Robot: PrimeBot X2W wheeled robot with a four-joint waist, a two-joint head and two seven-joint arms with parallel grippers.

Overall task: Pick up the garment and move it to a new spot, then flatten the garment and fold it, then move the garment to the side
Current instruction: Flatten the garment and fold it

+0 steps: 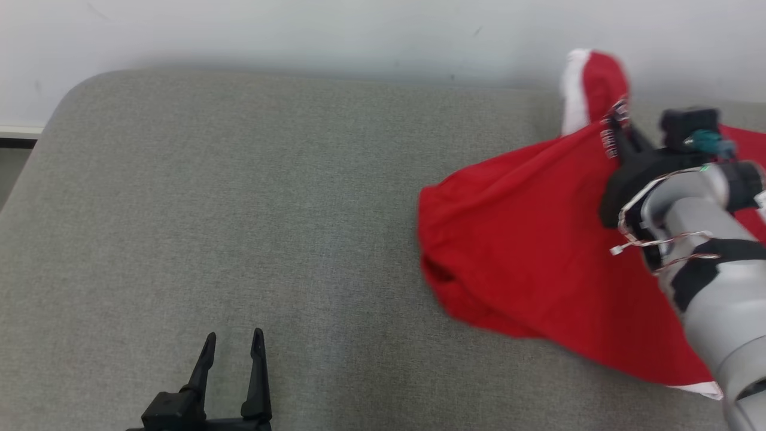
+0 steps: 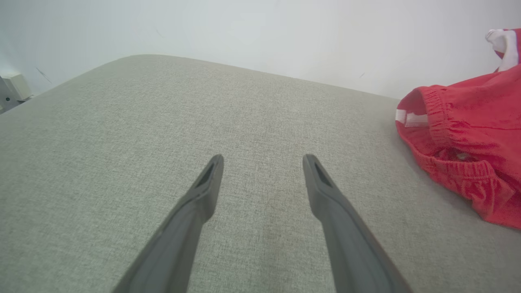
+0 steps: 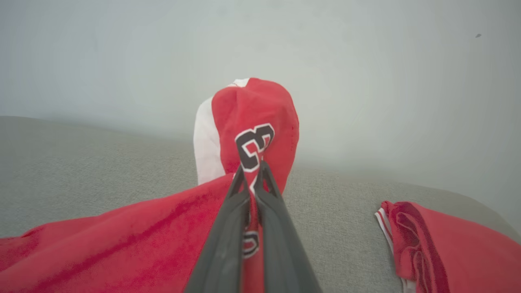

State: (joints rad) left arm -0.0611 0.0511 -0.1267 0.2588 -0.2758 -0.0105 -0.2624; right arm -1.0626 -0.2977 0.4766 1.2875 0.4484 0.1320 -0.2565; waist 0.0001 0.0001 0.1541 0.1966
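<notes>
Grey fabric surface (image 1: 239,179), pale wall (image 1: 299,30) behind. Left pincer (image 1: 233,334) at 7 o'clock, spread wide, nothing in it, well apart from the cloth. Red garment (image 1: 526,251) sits at 3 o'clock, bunched, one part pulled up. Right pincer (image 3: 251,171) clamped tight on a fold at the printed number (image 3: 254,144), white stripe (image 3: 205,142) just beside. Looks like the release step: open the right pincer and let the cloth lie on the surface. Thin pinch may slip if dragged.
</notes>
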